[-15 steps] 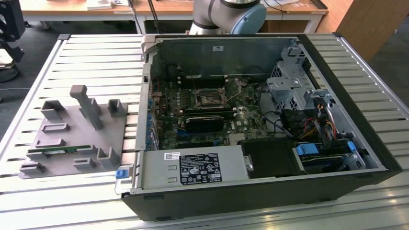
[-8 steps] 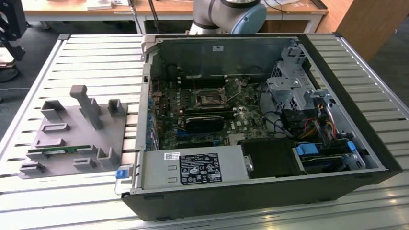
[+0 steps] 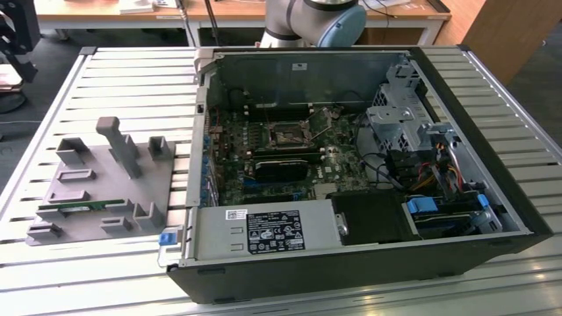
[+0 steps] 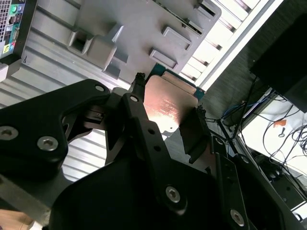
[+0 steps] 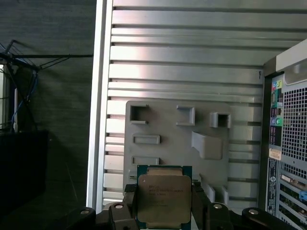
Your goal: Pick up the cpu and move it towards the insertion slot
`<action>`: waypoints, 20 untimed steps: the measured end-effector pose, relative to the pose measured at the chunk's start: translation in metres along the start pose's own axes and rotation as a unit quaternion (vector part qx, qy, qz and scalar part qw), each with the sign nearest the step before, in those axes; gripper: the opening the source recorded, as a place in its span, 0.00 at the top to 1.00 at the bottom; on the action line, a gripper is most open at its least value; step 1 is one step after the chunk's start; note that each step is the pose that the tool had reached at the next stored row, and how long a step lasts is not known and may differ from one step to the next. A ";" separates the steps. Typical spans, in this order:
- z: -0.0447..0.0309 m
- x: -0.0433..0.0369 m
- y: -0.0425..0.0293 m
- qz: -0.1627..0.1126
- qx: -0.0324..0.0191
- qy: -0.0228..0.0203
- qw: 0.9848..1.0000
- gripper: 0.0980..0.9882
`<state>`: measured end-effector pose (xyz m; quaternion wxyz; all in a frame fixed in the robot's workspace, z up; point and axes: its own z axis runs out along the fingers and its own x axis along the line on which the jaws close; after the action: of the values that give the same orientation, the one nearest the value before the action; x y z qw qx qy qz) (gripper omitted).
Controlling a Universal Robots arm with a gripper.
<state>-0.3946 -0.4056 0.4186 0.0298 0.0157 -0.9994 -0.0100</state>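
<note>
between the jaws: cpu (image 5: 163, 191), one, silver top, green rim, pinched at two opposite edges, presumably to leave its flat faces untouched. around it: gripper (image 5: 164, 203), one, held wide on the chip. beyond the jaws: grey tray (image 5: 163, 124), one, moulded recesses. beside the jaws: computer case (image 5: 288, 143), one. well apart from the jaws, inside the case: insertion slot (image 3: 287, 136), one, metal frame, dark centre.

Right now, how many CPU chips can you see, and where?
1. The cpu is gripped by the hand in both wrist views, with the grey tray behind it. Others could be hidden inside the computer case.
</note>
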 end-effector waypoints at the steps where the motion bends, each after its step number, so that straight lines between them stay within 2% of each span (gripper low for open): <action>1: -0.0003 -0.0007 0.0000 0.000 0.000 0.001 1.000 0.50; 8: -0.0023 -0.0082 -0.0002 0.000 0.000 0.006 1.000 0.50; 20: -0.0053 -0.0323 -0.0009 0.000 -0.001 0.025 1.000 0.50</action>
<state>-0.3620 -0.4056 0.4220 0.0548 0.0154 -0.9983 -0.0103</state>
